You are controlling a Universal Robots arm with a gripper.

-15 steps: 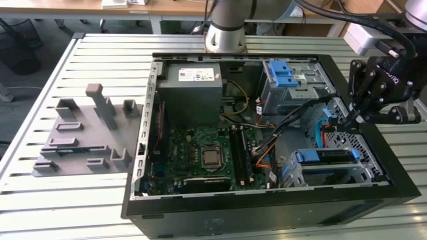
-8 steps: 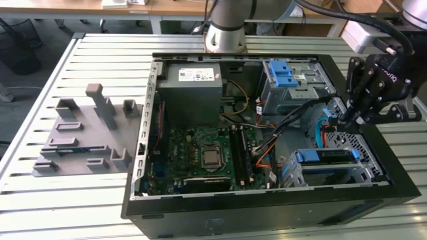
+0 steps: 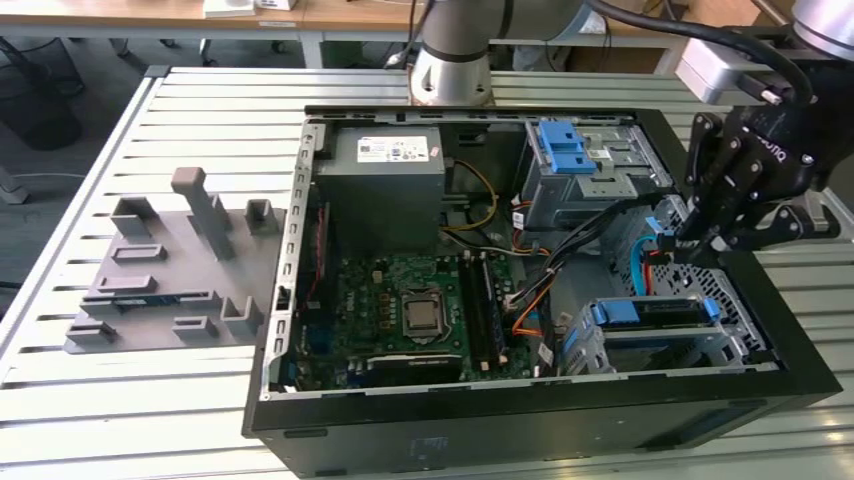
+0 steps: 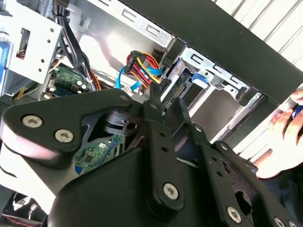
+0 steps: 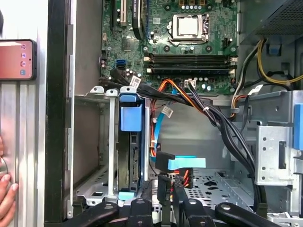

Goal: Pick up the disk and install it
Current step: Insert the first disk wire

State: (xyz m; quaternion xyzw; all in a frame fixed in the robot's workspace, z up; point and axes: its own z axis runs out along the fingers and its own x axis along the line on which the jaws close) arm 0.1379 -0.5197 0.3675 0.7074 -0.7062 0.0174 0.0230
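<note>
Pincer: the pincer [image 3: 697, 240] hangs inside the open computer case [image 3: 534, 400], at the exterior view's right, low over the perforated floor beside the drive cage [image 3: 661, 335]. Its fingers [image 5: 163, 182] appear drawn narrow on a black cable plug with a blue tab [image 5: 187, 163], though the contact itself is partly hidden, so this is a guess.

Disk: the disk [image 3: 654, 312], in its blue carrier frame, already sits in the lower drive cage near the front corner of the case. In the first wrist view it stands on edge in the slot, the blue handle [image 5: 131, 116] at the open end.

Axis: its long axis runs along the slot, parallel to the cage rails; the handle end faces the motherboard [image 3: 407, 310], the connector end faces the pincer.

Step in hand: likely the cabling of the seated disk, judged from the plug at the fingertips.

Doing it well: keep the plug square to the connector edge, push along the long axis only, and leave slack in the red and blue cables [image 4: 142, 66].

Bystander: a hand [image 5: 5, 198] rests outside the case wall on the tabletop [image 3: 134, 420].
</note>
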